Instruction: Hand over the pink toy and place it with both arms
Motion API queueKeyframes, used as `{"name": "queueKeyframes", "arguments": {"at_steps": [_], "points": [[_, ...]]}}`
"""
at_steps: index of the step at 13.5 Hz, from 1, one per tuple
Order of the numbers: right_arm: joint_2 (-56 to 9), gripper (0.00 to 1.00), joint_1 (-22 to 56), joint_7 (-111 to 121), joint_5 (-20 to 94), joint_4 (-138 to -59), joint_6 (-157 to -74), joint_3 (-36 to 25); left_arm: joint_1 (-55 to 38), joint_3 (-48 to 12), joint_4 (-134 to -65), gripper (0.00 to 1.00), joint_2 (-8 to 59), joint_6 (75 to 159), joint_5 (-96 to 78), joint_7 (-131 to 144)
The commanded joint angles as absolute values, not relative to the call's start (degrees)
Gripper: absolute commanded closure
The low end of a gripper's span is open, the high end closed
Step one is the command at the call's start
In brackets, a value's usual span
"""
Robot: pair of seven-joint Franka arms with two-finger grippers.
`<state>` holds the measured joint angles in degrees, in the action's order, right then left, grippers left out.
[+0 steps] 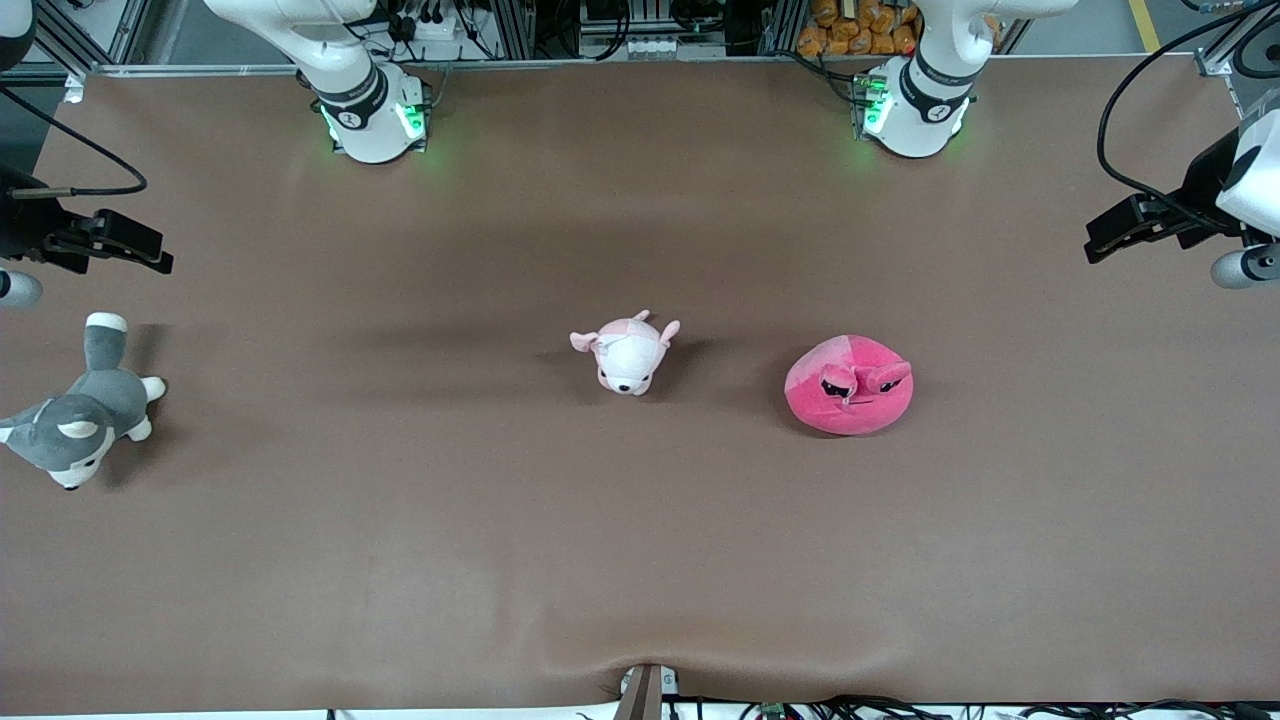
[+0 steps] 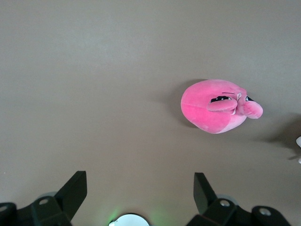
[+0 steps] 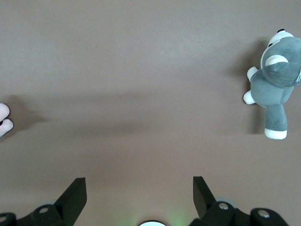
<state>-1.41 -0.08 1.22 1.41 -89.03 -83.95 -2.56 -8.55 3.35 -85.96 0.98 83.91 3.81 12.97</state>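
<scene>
The pink toy [image 1: 848,385], a round hot-pink plush with half-lidded dark eyes, lies on the brown table toward the left arm's end. It also shows in the left wrist view [image 2: 218,106], well away from the fingers. My left gripper [image 1: 1112,236] hangs over the table's edge at the left arm's end, open and empty [image 2: 140,188]. My right gripper [image 1: 140,248] hangs over the right arm's end of the table, open with nothing between its fingers [image 3: 139,190]. Neither gripper touches any toy.
A pale pink-and-white puppy plush [image 1: 628,352] lies mid-table beside the pink toy. A grey-and-white husky plush [image 1: 80,410] lies at the right arm's end, seen also in the right wrist view [image 3: 275,80]. The arm bases [image 1: 370,110] [image 1: 915,100] stand along the table's back edge.
</scene>
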Motion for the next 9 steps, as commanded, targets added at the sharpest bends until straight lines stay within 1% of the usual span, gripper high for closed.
{"name": "queueKeyframes", "arguments": {"at_steps": [1,9], "points": [[-1.9,0.0,0.2,1.5,1.1,-87.9,-83.1,-2.5,-8.5,3.2,-84.7,0.0,1.2,82.4,4.0,11.9],[-2.2,0.0,0.3,1.5,1.1,-88.0,-83.1,-2.5,-8.5,3.1,-87.4,0.0,0.4,82.3,2.6,16.4]]}}
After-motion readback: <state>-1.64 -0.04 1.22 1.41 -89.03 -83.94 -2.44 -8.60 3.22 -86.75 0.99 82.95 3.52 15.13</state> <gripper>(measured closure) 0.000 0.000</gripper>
